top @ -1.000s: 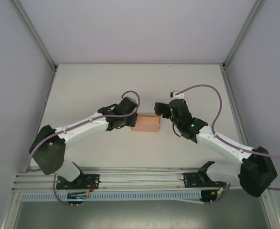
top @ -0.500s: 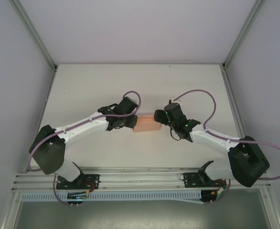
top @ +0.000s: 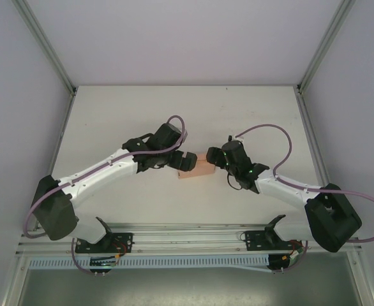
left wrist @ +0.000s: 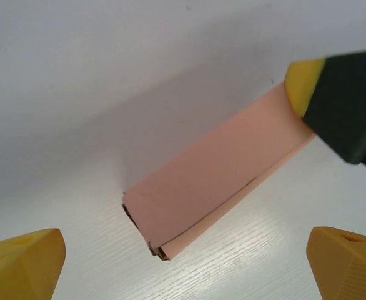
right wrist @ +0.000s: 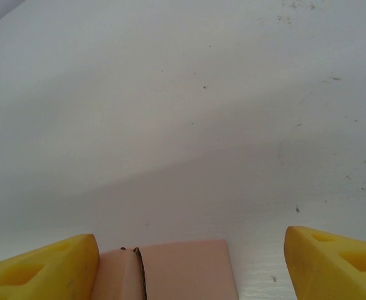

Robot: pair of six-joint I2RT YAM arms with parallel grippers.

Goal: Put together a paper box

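**Q:** Top view, item 1: what lies mid-desk?

**A:** The paper box (top: 201, 171), salmon-pink card, rests on the white desk (top: 123, 121) with 1 pincer at each end.

**Q:** Item 2, the left pincer?

**A:** The left pincer (top: 187, 161) stands at the box's left end, spread wide. In its wrist view, its 2 yellow fingertips (left wrist: 22, 262) sit at the lower corners, both clear of the card. The box runs diagonally away from them, and its near end shows layered edges with a dark gap.

**Q:** Item 3, the right pincer?

**A:** The right pincer (top: 212, 156) stands at the box's right end, also spread. In its wrist view, the box sits between the 2 fingers. 1 finger is just beside the card's left edge, though contact cannot be told. The other is well apart. In the left wrist view, 1 of its yellow pads overlaps the box's far corner.
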